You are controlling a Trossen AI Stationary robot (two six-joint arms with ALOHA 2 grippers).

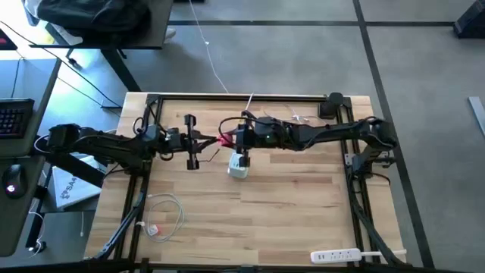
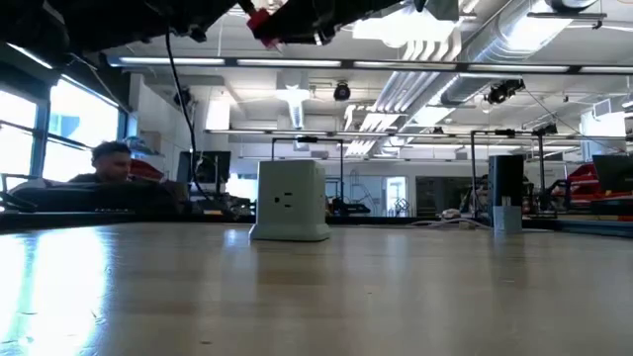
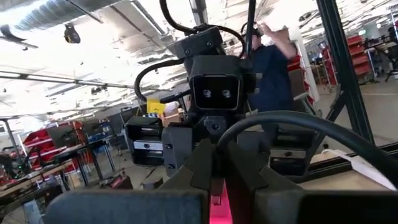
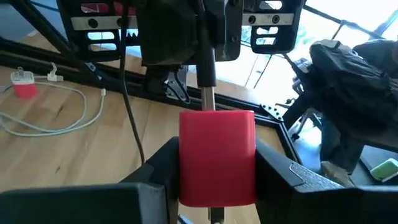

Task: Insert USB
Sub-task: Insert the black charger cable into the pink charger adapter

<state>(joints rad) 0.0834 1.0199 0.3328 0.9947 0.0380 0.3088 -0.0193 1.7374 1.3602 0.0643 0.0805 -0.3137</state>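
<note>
We see the right gripper (image 4: pixel 216 180) with its fingers (image 4: pixel 155 171) held well apart by a wide red-pink charger block, the thin black cable (image 4: pixel 207 68) belonging to the USB plug at the left gripper's fingers. In the left wrist view, the left gripper (image 3: pixel 219 186) has its fingers (image 3: pixel 199 165) drawn close together with a pink-red sliver showing between them, though we cannot tell whether they truly grip the plug or only flank it. From above, both grippers meet over the middle of the desk (image 1: pixel 288 205), the left gripper (image 1: pixel 198 141) facing the right gripper (image 1: pixel 229 141) with the USB (image 1: pixel 223 140) between them, held up off the wood. The low view puts the red block (image 2: pixel 265 24) high above the desktop.

Just beside and below the right gripper in the high view stands a white charger cube (image 1: pixel 239 164) upright on the desk, its socket face visible in the low view (image 2: pixel 289 201). Near the left front of the desk lies a coiled white cable (image 1: pixel 163 214). A white power strip (image 1: pixel 337 255) rests at the front right edge. A person (image 2: pixel 111 163) sits in the room beyond the desk.
</note>
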